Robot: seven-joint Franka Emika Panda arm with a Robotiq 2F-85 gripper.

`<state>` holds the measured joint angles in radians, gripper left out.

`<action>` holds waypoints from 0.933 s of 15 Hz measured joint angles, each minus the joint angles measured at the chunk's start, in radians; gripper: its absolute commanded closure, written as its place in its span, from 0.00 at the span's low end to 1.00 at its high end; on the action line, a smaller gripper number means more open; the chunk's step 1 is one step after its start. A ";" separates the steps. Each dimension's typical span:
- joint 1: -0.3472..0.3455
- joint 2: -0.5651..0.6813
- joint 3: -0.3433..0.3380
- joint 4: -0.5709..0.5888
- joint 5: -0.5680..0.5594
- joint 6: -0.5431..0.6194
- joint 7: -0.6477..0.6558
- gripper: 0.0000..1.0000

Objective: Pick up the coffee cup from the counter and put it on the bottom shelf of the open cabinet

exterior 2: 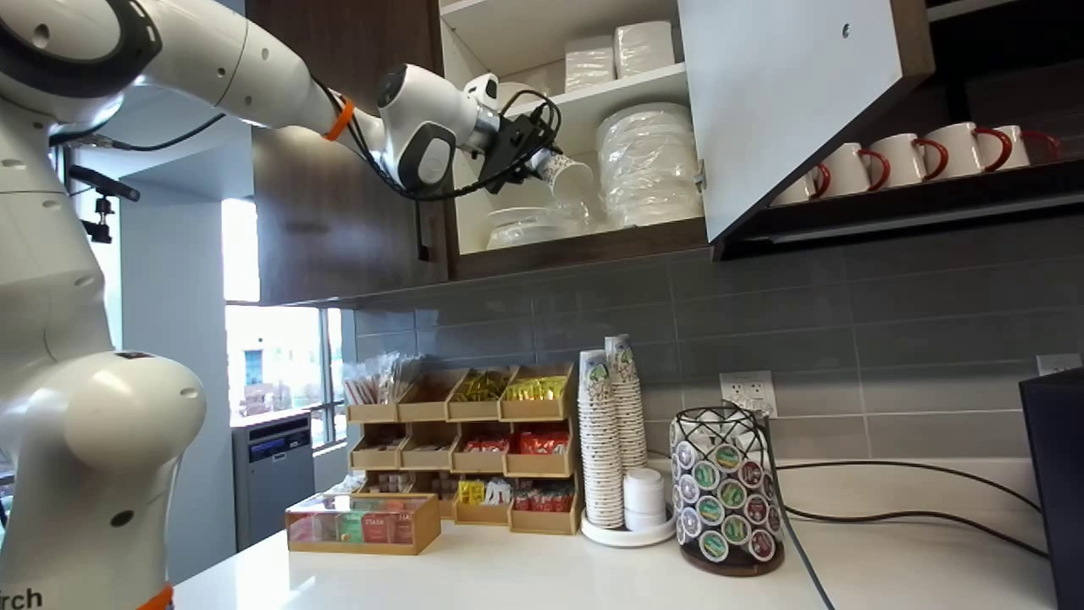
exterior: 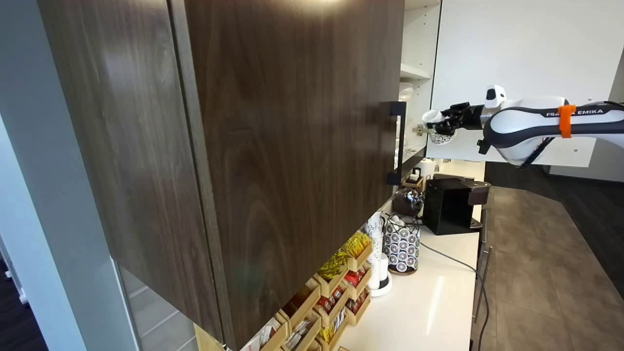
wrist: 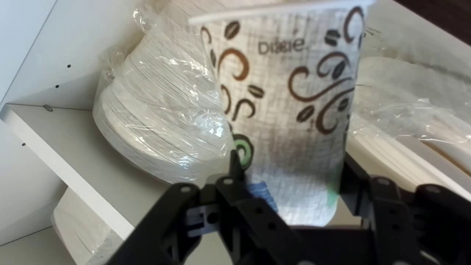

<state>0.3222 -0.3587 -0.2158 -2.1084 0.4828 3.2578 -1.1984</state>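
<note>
Paper-walled, the Dixie cup point(wrist: 290, 106) pinched near its base by the part-closed gripper point(wrist: 292, 165) could topple if released at this tilt.

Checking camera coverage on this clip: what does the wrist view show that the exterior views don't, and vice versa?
Only the wrist view: readable "Dixie" lettering on the cup.

Only the exterior views: the counter, the pod rack and the arm.

Shared: the cup, held in the tool, and the pale inside of the cabinet.
</note>
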 measured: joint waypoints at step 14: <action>0.361 0.107 -0.311 0.167 0.075 0.010 0.065 0.63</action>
<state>0.6832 -0.2522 -0.5271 -1.9416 0.5578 3.2674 -1.1337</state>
